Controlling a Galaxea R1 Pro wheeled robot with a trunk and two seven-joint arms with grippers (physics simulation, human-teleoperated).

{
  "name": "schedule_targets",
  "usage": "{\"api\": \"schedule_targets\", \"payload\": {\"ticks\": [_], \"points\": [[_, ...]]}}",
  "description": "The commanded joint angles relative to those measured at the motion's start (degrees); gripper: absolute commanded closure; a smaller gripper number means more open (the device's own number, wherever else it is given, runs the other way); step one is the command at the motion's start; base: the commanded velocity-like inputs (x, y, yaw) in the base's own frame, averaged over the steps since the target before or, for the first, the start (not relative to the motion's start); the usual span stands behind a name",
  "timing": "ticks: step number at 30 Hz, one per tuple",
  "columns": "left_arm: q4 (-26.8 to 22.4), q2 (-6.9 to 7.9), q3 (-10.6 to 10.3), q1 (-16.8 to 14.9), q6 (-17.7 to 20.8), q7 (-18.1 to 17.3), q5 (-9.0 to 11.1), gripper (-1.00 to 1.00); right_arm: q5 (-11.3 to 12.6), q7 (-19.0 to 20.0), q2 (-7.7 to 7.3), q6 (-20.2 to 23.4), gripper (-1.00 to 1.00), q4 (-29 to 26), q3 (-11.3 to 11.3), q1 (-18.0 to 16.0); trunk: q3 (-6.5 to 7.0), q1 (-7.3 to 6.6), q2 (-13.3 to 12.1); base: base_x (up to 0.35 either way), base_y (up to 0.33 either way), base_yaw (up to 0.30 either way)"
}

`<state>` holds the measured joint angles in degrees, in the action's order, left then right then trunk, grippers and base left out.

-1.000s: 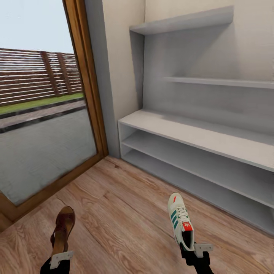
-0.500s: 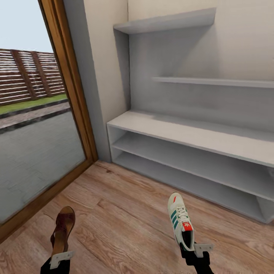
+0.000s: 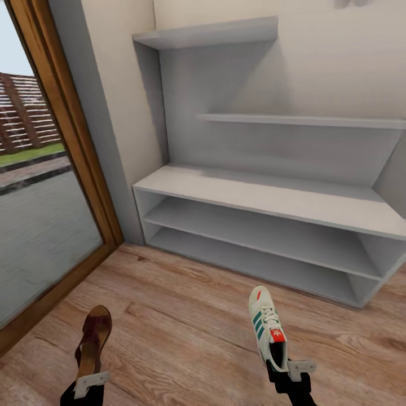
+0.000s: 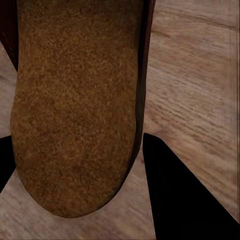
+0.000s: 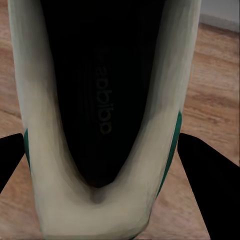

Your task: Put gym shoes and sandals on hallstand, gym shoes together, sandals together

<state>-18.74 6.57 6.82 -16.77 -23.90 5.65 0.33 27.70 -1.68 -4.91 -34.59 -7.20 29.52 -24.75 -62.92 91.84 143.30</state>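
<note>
Since a second ago our whole head view has swung: the hallstand [image 3: 265, 197] has slid toward the middle of the frame and its far right end is now visible, while the wood-framed glass door [image 3: 62, 146] has shrunk to a strip at the left edge. That is our camera turning; the shoes keep their spots in the frame.

Our left gripper [image 3: 89, 383], at the lower left, is clamped on the heel of a brown sandal [image 3: 94, 338], which points up the frame above the corridor floor [image 3: 186, 316]. In the left wrist view the sandal's [image 4: 75, 105] suede footbed sits between the two dark fingers [image 4: 185, 200].

Our right gripper [image 3: 288, 372], at the lower right, grips the heel of a white gym shoe [image 3: 267, 327] with green stripes, toe pointing toward the hallstand. In the right wrist view we look into the gym shoe's [image 5: 105, 125] dark opening, a finger [image 5: 210, 190] on either side.

The hallstand's bench top and both open slots hold no shoes. Two wall shelves [image 3: 237, 34] hang above it.
</note>
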Motion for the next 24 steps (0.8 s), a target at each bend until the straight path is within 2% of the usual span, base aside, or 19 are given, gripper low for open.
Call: {"api": "schedule_targets", "payload": {"ticks": [1, 7, 17, 24], "points": [[0.0, 0.01, 0.0, 0.0, -0.1, 0.1, -0.2, 1.0, 0.3, -0.2, -0.01, -0.1, 1.0, 0.0, 0.5, 0.0, -0.05, -0.02, 0.0, -0.063, 0.115, -0.268], [0.0, 0.01, 0.0, 0.0, -0.1, 0.1, -0.2, 1.0, 0.3, -0.2, -0.01, -0.1, 1.0, 0.0, 0.5, 0.0, -0.05, -0.02, 0.0, -0.122, 0.256, -0.268], [0.0, -0.02, 0.0, 0.0, -0.1, 0.1, 0.0, 1.0, 0.3, -0.2, -0.01, -0.1, 1.0, 0.0, 0.5, 0.0, -0.05, -0.02, 0.0, -0.012, 0.282, -0.268], [0.0, 0.0, 0.0, 0.0, -0.1, 0.1, -0.1, 1.0, 0.3, -0.2, -0.01, -0.1, 1.0, 0.0, 0.5, 0.0, -0.05, -0.02, 0.0, 0.0, 0.049, -0.268]]}}
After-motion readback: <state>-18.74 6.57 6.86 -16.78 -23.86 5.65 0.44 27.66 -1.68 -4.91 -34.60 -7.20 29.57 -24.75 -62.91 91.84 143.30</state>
